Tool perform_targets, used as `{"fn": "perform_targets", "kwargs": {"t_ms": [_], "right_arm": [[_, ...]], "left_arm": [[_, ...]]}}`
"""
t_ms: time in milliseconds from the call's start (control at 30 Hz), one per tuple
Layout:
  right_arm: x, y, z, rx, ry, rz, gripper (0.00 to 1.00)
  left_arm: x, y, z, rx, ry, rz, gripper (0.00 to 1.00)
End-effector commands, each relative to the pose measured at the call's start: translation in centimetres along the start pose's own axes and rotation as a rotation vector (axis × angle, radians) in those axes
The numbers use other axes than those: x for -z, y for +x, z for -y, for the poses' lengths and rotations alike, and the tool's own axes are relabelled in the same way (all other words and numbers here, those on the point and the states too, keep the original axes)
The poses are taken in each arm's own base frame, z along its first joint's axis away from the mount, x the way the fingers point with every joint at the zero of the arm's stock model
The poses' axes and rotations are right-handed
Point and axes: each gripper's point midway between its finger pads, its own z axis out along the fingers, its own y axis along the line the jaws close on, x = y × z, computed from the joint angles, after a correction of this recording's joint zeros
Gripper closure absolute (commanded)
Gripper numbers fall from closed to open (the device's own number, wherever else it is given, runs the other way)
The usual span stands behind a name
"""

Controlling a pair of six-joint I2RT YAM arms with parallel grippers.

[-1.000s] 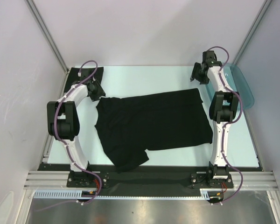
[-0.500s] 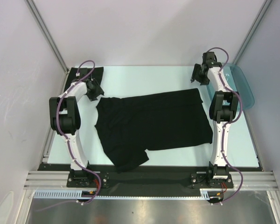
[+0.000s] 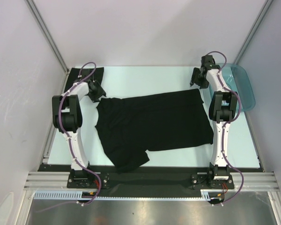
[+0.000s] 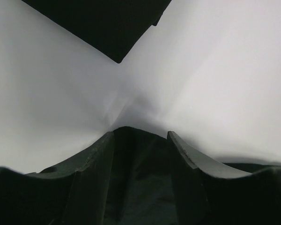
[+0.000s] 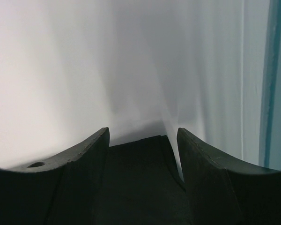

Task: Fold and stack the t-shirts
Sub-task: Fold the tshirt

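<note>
A black t-shirt [image 3: 152,124] lies spread flat on the middle of the table, one sleeve hanging towards the near edge. A second black t-shirt [image 3: 86,72], folded, lies in the back left corner; its corner shows in the left wrist view [image 4: 98,23]. My left gripper [image 3: 97,91] is at the spread shirt's far left corner, with black cloth [image 4: 140,183] between its parted fingers [image 4: 96,164]. My right gripper [image 3: 196,80] is at the far right corner, with cloth [image 5: 140,183] between its parted fingers [image 5: 203,164]. Whether the fingers press the cloth is hidden.
A translucent teal tray [image 3: 242,86] stands at the right edge of the table, behind the right arm; its rim shows in the right wrist view [image 5: 276,84]. White walls close in the table on three sides. A black strip [image 3: 168,171] runs along the near edge.
The left arm's elbow has swung right and back while its gripper stayed at the shirt's corner. The right gripper has come down slightly, towards the shirt's far right corner. The shirt has not moved.
</note>
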Motion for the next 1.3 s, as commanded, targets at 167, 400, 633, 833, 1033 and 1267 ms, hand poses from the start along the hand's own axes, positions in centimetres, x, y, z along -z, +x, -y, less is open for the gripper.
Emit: {"fn": "perform_targets", "kwargs": {"t_ms": [167, 400, 633, 833, 1033, 1267], "right_arm": [[0.7, -0.2, 0.2, 0.034, 0.018, 0.008, 0.35], [1.4, -0.4, -0.2, 0.038, 0.013, 0.011, 0.35], [1.3, 0.2, 0.0, 0.042, 0.022, -0.005, 0.32], [0.9, 0.1, 0.5, 0.041, 0.048, 0.002, 0.32], [0.0, 0.3, -0.3, 0.032, 0.001, -0.004, 0.34], [-1.5, 0.9, -2.1, 0.034, -0.033, -0.010, 0.70]], "left_arm": [[-0.3, -0.6, 0.6, 0.027, 0.022, 0.000, 0.50], [0.2, -1.9, -0.5, 0.037, -0.010, 0.046, 0.80], [2.2, -3.5, -3.0, 0.055, -0.065, 0.140, 1.00], [2.7, -3.9, -4.4, 0.057, -0.098, 0.153, 1.00], [2.6, -4.3, -4.9, 0.076, -0.099, 0.151, 1.00], [2.9, -4.5, -5.5, 0.059, -0.132, 0.150, 1.00]]}}
